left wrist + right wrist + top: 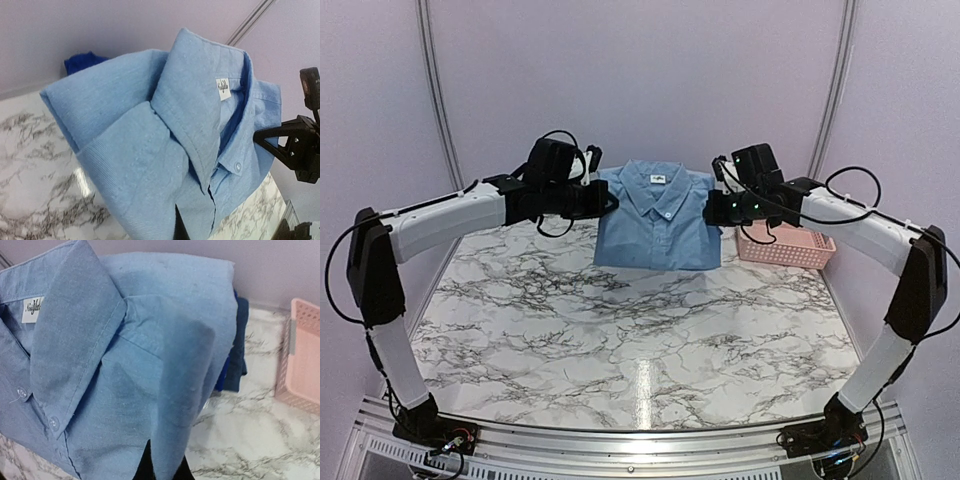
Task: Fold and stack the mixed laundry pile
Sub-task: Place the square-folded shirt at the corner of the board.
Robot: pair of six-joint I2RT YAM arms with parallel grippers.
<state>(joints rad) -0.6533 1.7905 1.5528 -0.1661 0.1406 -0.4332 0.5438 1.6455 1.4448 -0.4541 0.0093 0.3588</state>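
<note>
**Shirt to stack: lower level, release both sides together**

The folded light-blue collared shirt (658, 220) is at upper centre of the top view, at the far side of the tabletop (620, 330). The pink basket (790, 248) is just to its right.

- **Step:** A royal-blue piece (82, 62) and a navy piece (241, 340) peek out behind it. We should lower both shoulders level and square over those. Then we let go together and back out sideways so the fold doesn't drag.
- **Claws:** The left claw (608, 200) and right claw (712, 208) each look clenched on a shoulder. Cloth hides most of the pinch, and only one dark finger (181, 227) shows at the left claw and two at the right.
</note>
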